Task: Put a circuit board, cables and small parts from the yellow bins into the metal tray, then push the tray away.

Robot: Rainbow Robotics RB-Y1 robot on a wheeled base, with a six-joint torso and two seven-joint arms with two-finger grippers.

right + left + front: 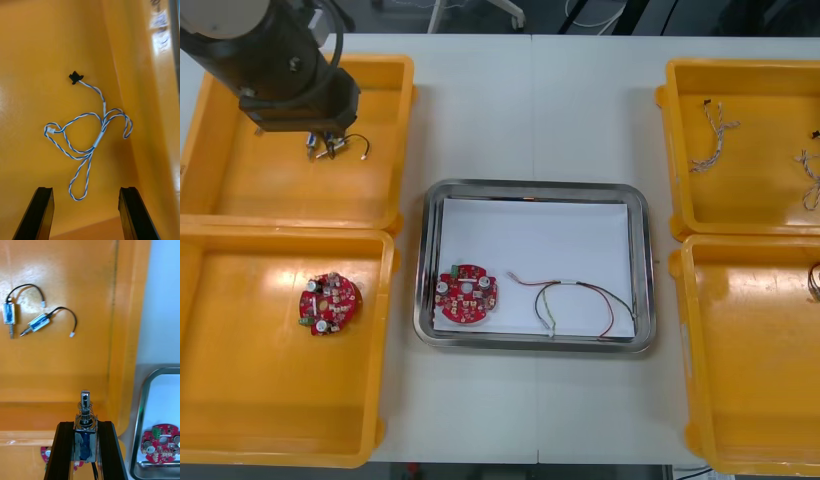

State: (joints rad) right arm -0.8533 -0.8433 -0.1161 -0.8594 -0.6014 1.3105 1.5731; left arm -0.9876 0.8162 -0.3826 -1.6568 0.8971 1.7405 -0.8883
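Now left gripper (85,425) clamps small metal part (85,414) over far left yellow bin (240,185)

Pinched between the black fingers, the part stands upright with its tip poking past the fingertips: shiny plunger, coil spring, blue-wrapped body. Two loose parts (37,322) lie on the bin's smooth floor beyond, well apart from the fingers, each with a thin black lead. Right gripper (86,191) hangs with fingers apart over a twisted blue and white cable (98,138), looped on another bin floor (37,56), black plug at one end. Metal tray (530,186), shiny rim and white inside, holds a round red circuit board (466,294) beside a red and yellow cable (575,300). Second board (330,303) sits in near left bin (240,400)
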